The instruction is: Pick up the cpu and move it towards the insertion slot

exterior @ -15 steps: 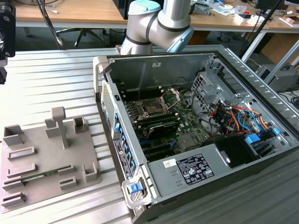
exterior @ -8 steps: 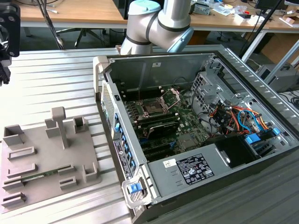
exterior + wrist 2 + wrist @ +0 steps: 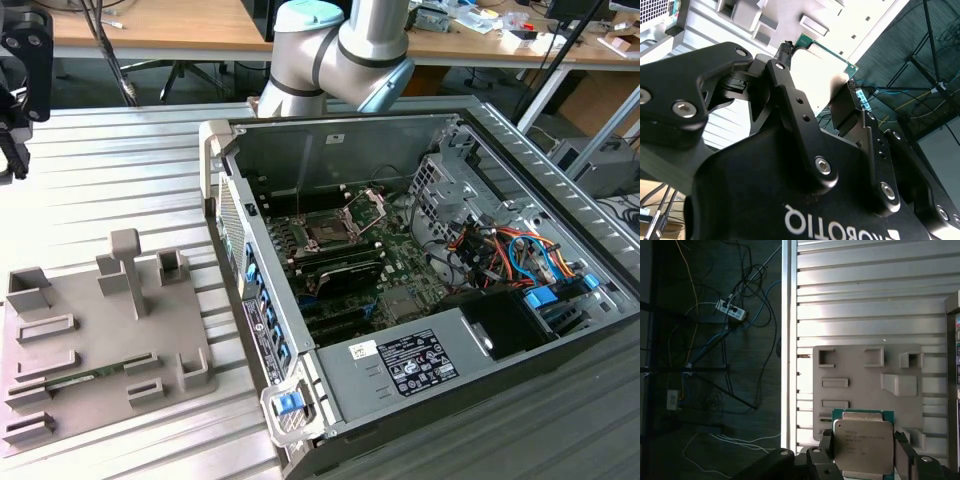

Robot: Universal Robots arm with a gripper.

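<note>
The cpu [image 3: 862, 445], a flat square chip with a silvery top and a green edge, sits between my black fingers [image 3: 826, 446], and my gripper [image 3: 864, 454] is shut on it. From below, the second wrist view shows the cpu [image 3: 820, 75] clamped by its two opposite edges in the gripper [image 3: 817, 95]. It hangs well above the grey tray [image 3: 865, 365]. The insertion slot [image 3: 328, 228], a dark square socket with a metal frame and its bracket raised, lies inside the open computer case on the exterior view's right.
The grey tray [image 3: 90, 340] with raised blocks and recesses lies on the ribbed metal table at the exterior view's left. The open case [image 3: 420, 270] holds memory slots, cables and a power supply. Beyond the table edge, the floor carries cables [image 3: 730, 310].
</note>
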